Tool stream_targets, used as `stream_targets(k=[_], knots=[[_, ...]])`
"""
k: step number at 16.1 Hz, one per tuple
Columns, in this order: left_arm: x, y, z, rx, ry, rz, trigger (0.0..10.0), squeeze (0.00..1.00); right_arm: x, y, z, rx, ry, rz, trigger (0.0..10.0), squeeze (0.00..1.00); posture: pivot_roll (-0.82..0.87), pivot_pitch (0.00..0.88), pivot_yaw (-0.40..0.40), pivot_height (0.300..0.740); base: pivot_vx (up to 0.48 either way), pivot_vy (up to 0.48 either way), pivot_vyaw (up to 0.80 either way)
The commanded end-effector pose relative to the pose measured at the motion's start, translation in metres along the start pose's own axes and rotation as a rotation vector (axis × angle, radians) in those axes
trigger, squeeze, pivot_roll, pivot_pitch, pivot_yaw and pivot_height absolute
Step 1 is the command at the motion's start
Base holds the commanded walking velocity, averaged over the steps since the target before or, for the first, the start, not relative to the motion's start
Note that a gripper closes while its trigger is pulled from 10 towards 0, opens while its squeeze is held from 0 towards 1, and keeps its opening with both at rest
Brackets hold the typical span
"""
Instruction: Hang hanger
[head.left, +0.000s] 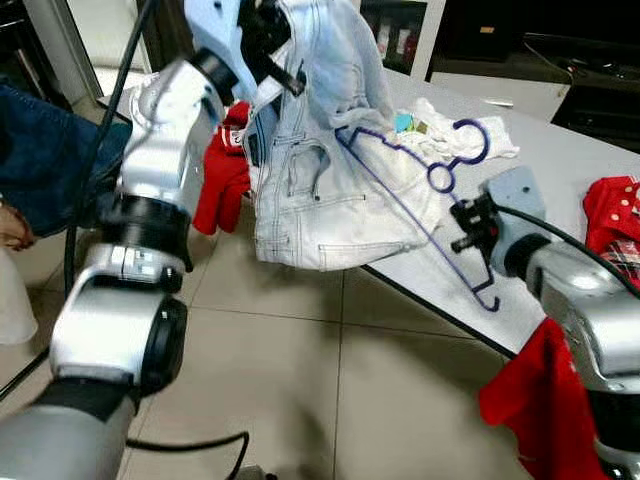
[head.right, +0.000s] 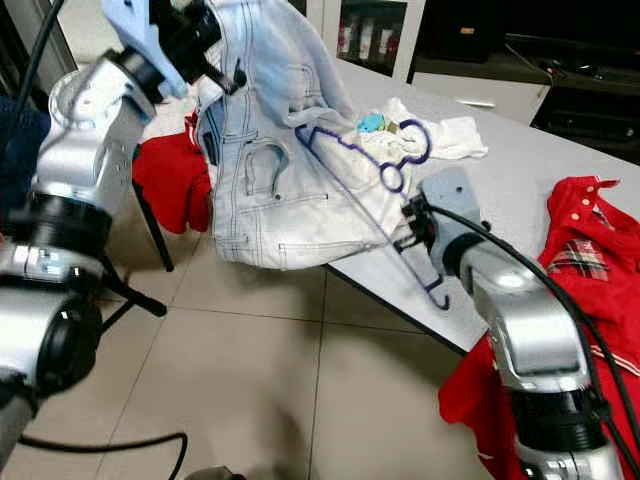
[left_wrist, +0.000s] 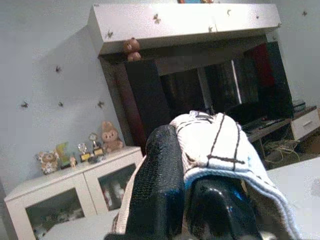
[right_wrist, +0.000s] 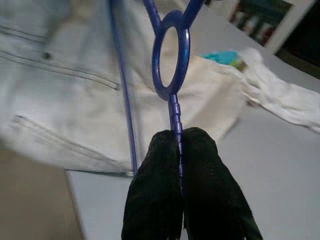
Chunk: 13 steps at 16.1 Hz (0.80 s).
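The right gripper (right_wrist: 179, 150) is pinching the purple hanger (head.left: 420, 195) with its jaws closed tight on the ribbed stem just below the ring under the hook. The left gripper (left_wrist: 192, 195) is clamping the pale denim garment (head.left: 320, 160) at its top, jaws narrow around a fold of cloth, holding it raised above the near edge of the white desk (head.left: 560, 150). The hanger is lying slanted across the garment's front, its thin bar running down toward the desk edge, hook pointing upward.
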<state>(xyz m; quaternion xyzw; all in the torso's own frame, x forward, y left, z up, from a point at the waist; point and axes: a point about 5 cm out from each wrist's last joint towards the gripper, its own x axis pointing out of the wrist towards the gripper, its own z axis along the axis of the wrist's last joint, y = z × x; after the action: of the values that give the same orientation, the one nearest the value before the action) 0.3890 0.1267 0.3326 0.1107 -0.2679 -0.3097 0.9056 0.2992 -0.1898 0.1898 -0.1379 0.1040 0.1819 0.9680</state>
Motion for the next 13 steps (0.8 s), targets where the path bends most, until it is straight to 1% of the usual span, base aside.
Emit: stream_targets(k=[1, 2, 3, 5, 7, 8, 9, 10, 11, 12, 13], knots=[[0.005, 0.000, 0.006, 0.022, -0.021, -0.019, 10.0, 0.00, -0.006, 0.003, 0.008, 0.009, -0.036, 0.056, 0.0, 0.00, -0.08, 0.000, 0.016, 0.740, 0.000, 0.000, 0.00], [0.006, -0.001, -0.001, 0.000, -0.003, -0.016, 10.0, 0.00, -0.010, 0.019, 0.011, 0.012, -0.059, 0.171, 0.0, 0.00, -0.08, 0.000, 0.019, 0.740, 0.000, 0.000, 0.00], [0.005, -0.004, -0.011, -0.017, 0.022, -0.007, 10.0, 0.00, -0.011, 0.037, 0.008, 0.004, -0.048, 0.257, 0.0, 0.00, -0.09, 0.000, 0.021, 0.740, 0.000, 0.000, 0.00], [0.002, -0.008, -0.023, -0.046, 0.048, 0.010, 10.0, 0.00, -0.004, 0.050, -0.002, 0.013, 0.002, 0.271, 0.0, 0.00, -0.09, 0.000, 0.023, 0.740, 0.000, 0.000, 0.00], [-0.002, -0.014, -0.035, -0.083, 0.060, 0.021, 10.0, 0.00, 0.007, 0.063, -0.016, 0.043, 0.078, 0.249, 0.0, 0.00, -0.09, 0.000, 0.019, 0.740, 0.000, 0.000, 0.00], [-0.004, -0.017, -0.038, -0.094, 0.059, 0.020, 10.0, 0.00, 0.012, 0.063, -0.022, 0.041, 0.109, 0.216, 0.0, 0.00, -0.08, 0.000, 0.014, 0.740, 0.000, 0.000, 0.00], [-0.006, -0.021, -0.042, -0.105, 0.061, 0.020, 10.0, 0.00, 0.019, 0.060, -0.030, 0.038, 0.152, 0.149, 0.0, 0.00, -0.08, 0.000, 0.007, 0.740, 0.000, 0.000, 0.00], [-0.007, -0.022, -0.043, -0.108, 0.062, 0.021, 10.0, 0.00, 0.021, 0.059, -0.032, 0.033, 0.167, 0.127, 0.0, 0.00, -0.08, 0.000, 0.007, 0.740, 0.000, 0.000, 0.00], [-0.009, -0.024, -0.047, -0.112, 0.066, 0.025, 10.0, 0.00, 0.025, 0.056, -0.039, 0.001, 0.211, 0.075, 0.0, 0.00, -0.07, 0.000, 0.001, 0.740, 0.000, 0.000, 0.00], [-0.012, -0.026, -0.049, -0.095, 0.068, 0.026, 10.0, 0.00, 0.028, 0.052, -0.045, -0.028, 0.242, 0.035, 0.0, 0.00, -0.06, 0.000, -0.005, 0.740, 0.000, 0.000, 0.00], [-0.017, -0.026, -0.052, -0.056, 0.080, 0.021, 10.0, 0.00, 0.030, 0.045, -0.054, -0.067, 0.288, -0.019, 0.0, 0.00, -0.06, 0.000, -0.008, 0.740, 0.000, 0.000, 0.00]])
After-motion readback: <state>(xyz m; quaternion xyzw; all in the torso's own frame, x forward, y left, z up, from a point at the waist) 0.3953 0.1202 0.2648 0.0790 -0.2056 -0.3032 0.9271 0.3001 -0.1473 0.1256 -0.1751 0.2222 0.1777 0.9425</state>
